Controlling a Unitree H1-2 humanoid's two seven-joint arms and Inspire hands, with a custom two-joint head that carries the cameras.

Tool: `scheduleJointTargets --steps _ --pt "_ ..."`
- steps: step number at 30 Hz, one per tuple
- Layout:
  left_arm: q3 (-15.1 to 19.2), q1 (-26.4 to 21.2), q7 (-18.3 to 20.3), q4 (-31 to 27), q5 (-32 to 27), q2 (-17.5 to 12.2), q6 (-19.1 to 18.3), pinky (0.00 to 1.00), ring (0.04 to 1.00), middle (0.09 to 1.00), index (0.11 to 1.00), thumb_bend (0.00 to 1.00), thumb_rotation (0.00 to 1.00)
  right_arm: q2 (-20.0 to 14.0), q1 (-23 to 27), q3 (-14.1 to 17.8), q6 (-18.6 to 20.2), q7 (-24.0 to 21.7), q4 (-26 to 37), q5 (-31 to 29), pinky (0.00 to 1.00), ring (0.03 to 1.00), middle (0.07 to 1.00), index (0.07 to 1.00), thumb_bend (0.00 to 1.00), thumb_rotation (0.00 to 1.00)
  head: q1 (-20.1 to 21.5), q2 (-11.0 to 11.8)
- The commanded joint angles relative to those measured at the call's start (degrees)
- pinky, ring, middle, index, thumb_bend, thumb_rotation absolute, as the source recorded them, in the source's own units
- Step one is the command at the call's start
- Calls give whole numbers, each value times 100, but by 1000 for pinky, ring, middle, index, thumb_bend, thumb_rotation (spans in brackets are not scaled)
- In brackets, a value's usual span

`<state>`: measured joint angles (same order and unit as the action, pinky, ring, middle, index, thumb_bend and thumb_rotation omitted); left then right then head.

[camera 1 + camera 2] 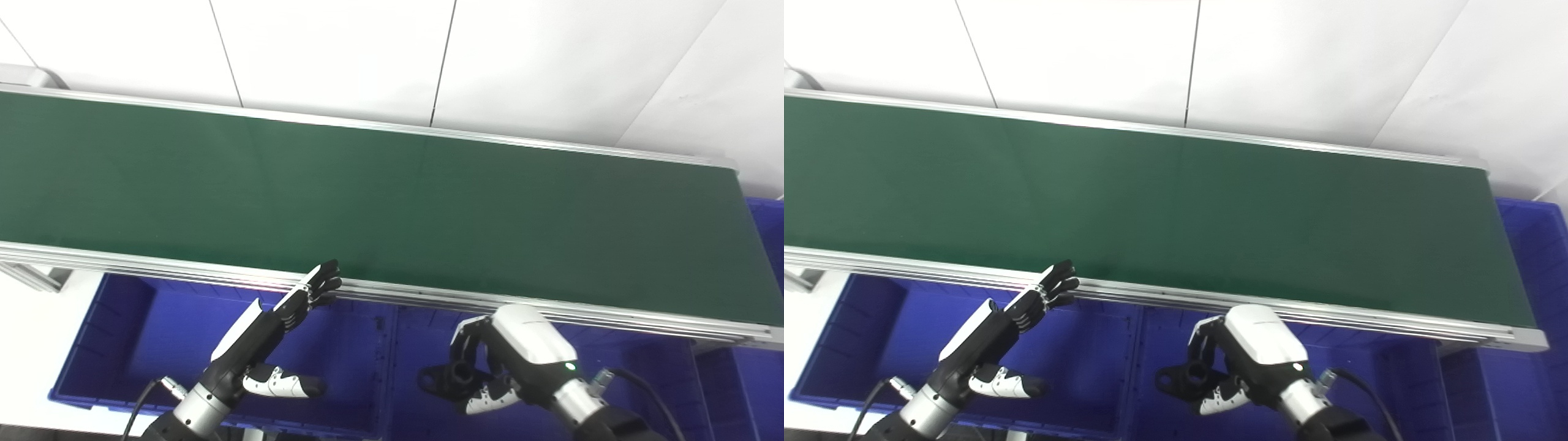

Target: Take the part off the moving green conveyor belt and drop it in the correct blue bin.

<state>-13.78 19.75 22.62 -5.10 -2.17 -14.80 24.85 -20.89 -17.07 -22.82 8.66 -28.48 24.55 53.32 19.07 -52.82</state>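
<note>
The green conveyor belt (pixel 380 196) runs across the view and carries nothing. My right hand (pixel 520 358) is shut on a black part (pixel 444 375) with a ring-shaped lug; it holds the part above the middle blue bin (pixel 422 416), below the belt's near rail. My left hand (pixel 275 324) is open and empty, fingers stretched up toward the belt's near rail, thumb out to the right, above the left blue bin (pixel 141 324).
The belt's aluminium near rail (pixel 398 294) runs just above both hands. Another blue bin (pixel 768 220) stands at the belt's right end and runs on to the lower right. A white wall is behind.
</note>
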Motion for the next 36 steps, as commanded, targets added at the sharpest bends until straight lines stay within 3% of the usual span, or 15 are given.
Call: scheduleJointTargets --steps 1,6,8,9,11,13,17,19,22,26,30,33,36 --pt "12 7 -35 -205 -77 -12 187 887 940 977 979 855 578 -7 150 -65 98 -216 45 222 174 257 472 491 526 0 -9 6" --pt "16 5 -56 -232 -42 -9 175 880 938 975 979 855 581 35 402 -274 266 -819 -145 746 261 351 480 493 524 2 14 -24" --pt "23 5 -63 -231 -43 -3 177 885 940 977 979 860 578 63 485 -364 312 -1042 -214 992 362 461 489 494 521 8 18 -30" --pt "26 6 -68 -230 -46 1 180 882 938 976 979 856 579 76 512 -401 292 -1094 -248 1072 412 518 570 616 555 153 30 -29" --pt "24 10 -66 -230 -69 -1 167 890 940 975 978 859 577 102 526 -452 246 -1128 -302 1225 499 609 675 735 588 354 45 -19" --pt "25 11 -65 -228 -62 -14 157 895 944 978 980 865 587 137 507 -464 260 -1183 -285 1362 417 510 606 816 611 521 61 -15" --pt "31 17 -55 -228 -76 -26 178 885 943 978 979 862 584 231 363 -362 262 -1136 -58 1417 317 391 511 853 628 631 50 -13" --pt "29 30 -54 -248 -91 -28 174 884 941 977 977 859 580 267 261 -281 259 -1123 117 1378 387 481 598 859 649 689 35 -17" --pt "19 44 -37 -274 -88 -49 167 893 947 983 984 854 585 403 -2 -89 282 -996 479 1183 590 689 790 854 683 705 -7 6" --pt "21 79 -37 -277 -82 -54 171 894 948 983 985 849 585 658 -547 211 193 -541 1027 792 590 706 796 840 695 667 -106 30" --pt "41 109 -81 -284 11 -3 201 885 941 980 983 839 585 1107 -1311 602 81 304 1444 -246 663 760 810 849 700 545 -265 79" --pt "30 122 -85 -262 -19 26 198 880 940 981 983 838 581 1379 -1826 752 -274 1007 1455 -1124 644 753 819 862 692 516 -487 105" --pt "17 137 -86 -254 -20 39 202 884 942 982 984 835 576 1469 -2137 756 -624 1487 1321 -1664 675 778 841 883 682 549 -581 124"
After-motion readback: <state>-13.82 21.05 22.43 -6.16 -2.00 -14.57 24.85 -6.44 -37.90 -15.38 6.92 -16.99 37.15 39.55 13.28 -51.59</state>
